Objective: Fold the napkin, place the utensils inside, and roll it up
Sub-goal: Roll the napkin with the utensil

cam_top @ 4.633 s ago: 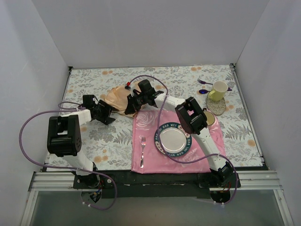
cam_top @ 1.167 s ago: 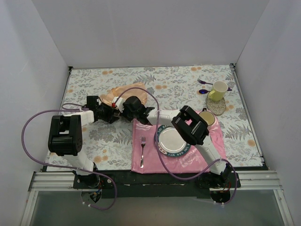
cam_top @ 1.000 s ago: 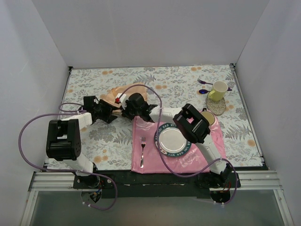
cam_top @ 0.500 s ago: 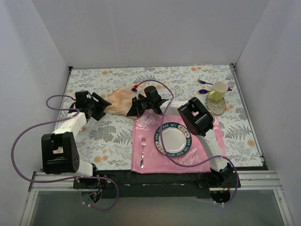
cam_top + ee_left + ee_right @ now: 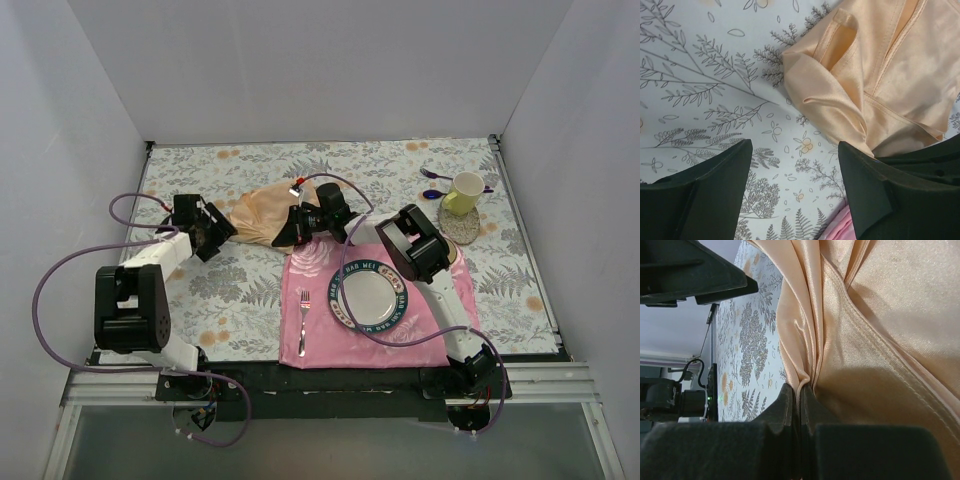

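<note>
Satin, peach-gold and glossy, makes up the napkin (image 5: 255, 215), which lies crumpled into soft ridges and stitched hems on the leaf-and-flower printed tablecloth (image 5: 240, 290). It sits toward the far middle of the table, just beyond the far left corner of the pink rose-printed placemat (image 5: 312, 265). The cloth stretches between the two arms. The right gripper (image 5: 288, 230) is at its right end and the left gripper (image 5: 218, 232) is just off its left end. In the right wrist view the black fingers of the right gripper (image 5: 796, 390) are pressed together on a bunched pleat of the napkin (image 5: 880, 315), and the fabric fans out from the pinch. In the left wrist view the left gripper (image 5: 792, 150) stands wide apart with only tablecloth between its blunt black fingers. A folded corner of the napkin (image 5: 865, 85) lies just past the fingertips, close by the right-hand finger. A round white plate (image 5: 341, 300) with a dark lettered rim and a silver fork (image 5: 303, 320) rest on the placemat.
</note>
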Controlling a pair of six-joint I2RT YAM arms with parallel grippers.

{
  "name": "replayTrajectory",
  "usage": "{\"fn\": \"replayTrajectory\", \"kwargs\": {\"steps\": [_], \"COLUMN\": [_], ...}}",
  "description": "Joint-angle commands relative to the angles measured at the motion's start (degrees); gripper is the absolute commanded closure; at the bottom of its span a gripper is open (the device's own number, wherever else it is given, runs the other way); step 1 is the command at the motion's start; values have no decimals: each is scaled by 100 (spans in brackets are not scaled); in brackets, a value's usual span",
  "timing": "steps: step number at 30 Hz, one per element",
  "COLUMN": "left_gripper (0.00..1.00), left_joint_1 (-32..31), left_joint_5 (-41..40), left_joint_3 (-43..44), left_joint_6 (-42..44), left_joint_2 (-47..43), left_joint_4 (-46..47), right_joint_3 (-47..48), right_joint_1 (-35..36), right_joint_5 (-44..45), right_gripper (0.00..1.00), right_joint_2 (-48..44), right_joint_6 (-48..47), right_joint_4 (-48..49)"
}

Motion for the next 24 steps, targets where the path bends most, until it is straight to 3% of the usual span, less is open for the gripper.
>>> {"fn": "replayTrajectory", "kwargs": {"steps": [1, 11, 16, 24], "left_gripper": [30, 31, 48, 76], "left_joint_1": [-84, -374, -365, -321], "left_joint_5": [-340, -515, -463, -41], "left_joint_3": [-57, 357, 374, 655], "left_joint_6": [41, 119, 419, 1164], "left_joint_2": [217, 1413, 1458, 1484], "left_joint_4": [828, 1339, 1181, 725], "right_joint_3": [101, 198, 312, 777], "right_joint_1": [26, 17, 17, 79], "right_joint_5": [-142, -318, -406, -380], "right_gripper": [99, 99, 99, 99], "right_joint_2": [139, 253, 323, 332], "right_joint_6": [-44, -26, -219, -1245], "right_joint_4": [-312, -259, -417, -1487]}}
